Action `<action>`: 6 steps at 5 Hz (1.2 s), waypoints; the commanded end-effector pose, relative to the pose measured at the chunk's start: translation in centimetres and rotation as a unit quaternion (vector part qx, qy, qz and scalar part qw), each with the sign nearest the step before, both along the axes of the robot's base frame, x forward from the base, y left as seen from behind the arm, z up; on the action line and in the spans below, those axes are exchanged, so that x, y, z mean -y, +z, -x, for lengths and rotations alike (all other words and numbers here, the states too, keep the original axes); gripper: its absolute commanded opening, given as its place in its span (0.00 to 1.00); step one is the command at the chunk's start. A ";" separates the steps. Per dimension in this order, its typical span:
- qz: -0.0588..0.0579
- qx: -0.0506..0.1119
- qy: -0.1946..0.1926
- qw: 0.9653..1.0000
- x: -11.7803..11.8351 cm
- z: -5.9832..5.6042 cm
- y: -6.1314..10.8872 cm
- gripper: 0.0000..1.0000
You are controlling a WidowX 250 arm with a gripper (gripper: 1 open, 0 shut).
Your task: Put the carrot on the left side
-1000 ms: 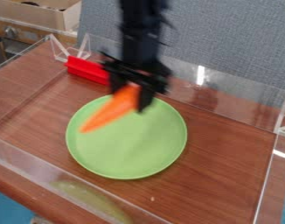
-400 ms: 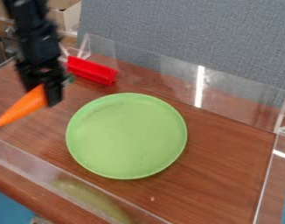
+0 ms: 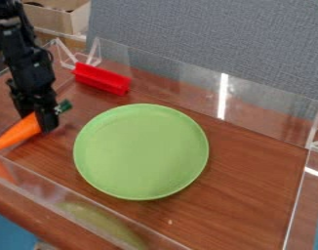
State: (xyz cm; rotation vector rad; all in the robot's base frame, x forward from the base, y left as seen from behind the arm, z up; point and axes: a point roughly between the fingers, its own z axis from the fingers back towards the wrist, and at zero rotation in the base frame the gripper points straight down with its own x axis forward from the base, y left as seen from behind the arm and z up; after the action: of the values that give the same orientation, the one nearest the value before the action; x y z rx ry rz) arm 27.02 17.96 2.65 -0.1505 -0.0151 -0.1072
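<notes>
The carrot [image 3: 19, 132] lies at the left of the wooden surface [image 3: 257, 161], well apart from the green plate [image 3: 142, 152], and is best eased down level and let go gently so that it does not roll. It sits between the fingers of the end effector [image 3: 39, 116], which grips it near its stub top, tapered tip pointing outward.

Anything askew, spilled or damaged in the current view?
Nothing stands out. The carrot is tilted, but it's in the jaws at the left side, as the task would have it. The green plate lies flat and bare, the red block sits near the back wall, and I see no spill or damage.
</notes>
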 end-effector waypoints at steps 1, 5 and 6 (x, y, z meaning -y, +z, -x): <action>-0.004 0.023 0.005 1.000 -0.2 -1.8 1.2 0.00; 0.025 0.007 0.040 0.999 -0.1 -3.8 0.4 1.00; 0.033 -0.003 0.022 0.999 -0.8 -3.7 0.0 1.00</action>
State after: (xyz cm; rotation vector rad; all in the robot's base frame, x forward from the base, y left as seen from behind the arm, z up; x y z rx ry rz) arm 30.76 18.19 2.52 -0.2249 -0.0077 -0.0627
